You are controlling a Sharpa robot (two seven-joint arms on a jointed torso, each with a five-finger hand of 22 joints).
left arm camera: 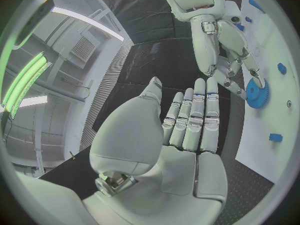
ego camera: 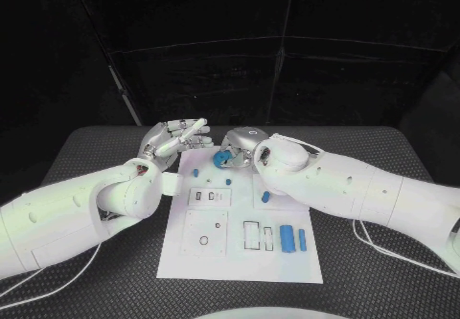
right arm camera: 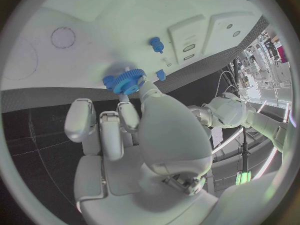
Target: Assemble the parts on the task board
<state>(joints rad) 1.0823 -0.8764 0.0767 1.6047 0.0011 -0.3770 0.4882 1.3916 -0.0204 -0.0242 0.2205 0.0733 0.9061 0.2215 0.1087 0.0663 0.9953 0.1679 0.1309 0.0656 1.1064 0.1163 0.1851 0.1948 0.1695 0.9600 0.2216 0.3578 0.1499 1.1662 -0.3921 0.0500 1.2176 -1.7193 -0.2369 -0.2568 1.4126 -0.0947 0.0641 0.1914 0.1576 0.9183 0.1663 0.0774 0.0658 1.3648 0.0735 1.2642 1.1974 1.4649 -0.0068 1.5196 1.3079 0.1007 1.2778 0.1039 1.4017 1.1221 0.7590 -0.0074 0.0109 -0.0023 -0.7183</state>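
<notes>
The white task board (ego camera: pixel 240 262) lies in the middle of the black table. My right hand (ego camera: pixel 245 149) reaches over the board's far edge and pinches a blue gear (ego camera: pixel 223 157) in its fingertips, low over the board. The gear (right arm camera: pixel 125 81) sits at the fingertips (right arm camera: pixel 142 87) in the right wrist view, and the gear (left arm camera: pixel 256 92) is also in the left wrist view under my right hand (left arm camera: pixel 232 60). My left hand (ego camera: pixel 177 139) is raised beside the board's far left corner, fingers spread and empty; its fingers (left arm camera: pixel 195 117) are straight.
Small blue parts stand on the board: a peg (ego camera: pixel 195 172), another (ego camera: pixel 228 179), one (ego camera: pixel 266 197) near the right edge, and two long pieces (ego camera: pixel 286 238) (ego camera: pixel 302 240) at the near right. White socket blocks (ego camera: pixel 210 197) sit mid-board. My right arm covers the board's far right corner.
</notes>
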